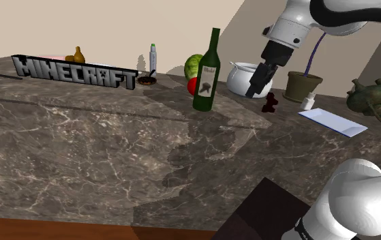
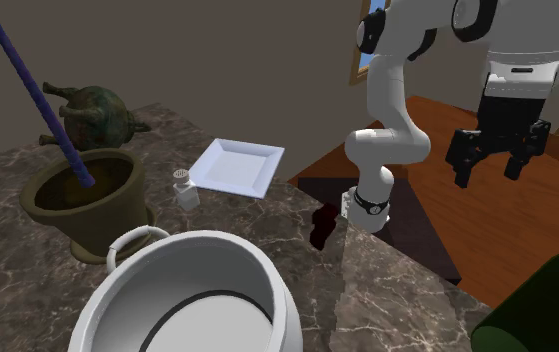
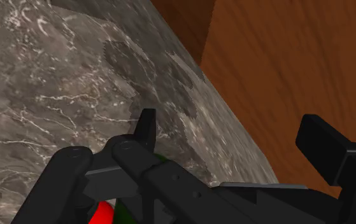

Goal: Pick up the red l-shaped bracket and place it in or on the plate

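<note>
Marble counter (image 1: pixel 114 157) carries three vessels. The white pot (image 2: pixel 97 310) has a grey inside with a dark ring low down. The olive pot (image 2: pixel 117 215) holds a dark fill, and a purple stick (image 2: pixel 37 90) leans out of it. The square white plate (image 2: pixel 237 165) lies flat, with a small shaker (image 2: pixel 185 192) just beside it.

The bracket (image 1: pixel 270 103) is dark red, nearly maroon, small and upright. It stands on the counter in front of the white pot and the olive pot, near the edge and well apart from the plate.

The gripper (image 2: pixel 489 178) hangs in the air, clear of the bracket, with its jaws spread wide and nothing between them. In the wrist view its fingers (image 3: pixel 146 130) stand apart over marble and wood floor.
</note>
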Controlling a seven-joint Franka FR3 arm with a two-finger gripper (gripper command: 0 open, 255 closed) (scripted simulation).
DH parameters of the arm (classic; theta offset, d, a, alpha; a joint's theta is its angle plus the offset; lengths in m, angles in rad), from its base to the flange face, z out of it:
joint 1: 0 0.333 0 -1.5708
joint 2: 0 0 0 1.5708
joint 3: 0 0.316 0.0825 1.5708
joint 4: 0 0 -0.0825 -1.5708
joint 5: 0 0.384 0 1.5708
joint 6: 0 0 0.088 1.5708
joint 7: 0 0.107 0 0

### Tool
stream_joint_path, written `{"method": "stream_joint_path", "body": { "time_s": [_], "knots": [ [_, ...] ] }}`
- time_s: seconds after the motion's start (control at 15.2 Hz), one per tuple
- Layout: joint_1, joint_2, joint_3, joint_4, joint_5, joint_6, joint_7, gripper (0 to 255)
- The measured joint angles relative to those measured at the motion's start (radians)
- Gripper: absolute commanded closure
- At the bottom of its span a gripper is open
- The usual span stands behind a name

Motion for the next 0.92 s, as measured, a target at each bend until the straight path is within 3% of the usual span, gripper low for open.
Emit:
{"method": "stream_joint_path", "body": {
  "time_s": [0.33, 0.92],
  "knots": [
    [-0.030, -0.014, -0.054, -0.028, -0.035, 0.026, -0.043, 0],
    [-0.118, 0.002, -0.225, -0.075, -0.136, 0.136, -0.179, 0]
  ]
}}
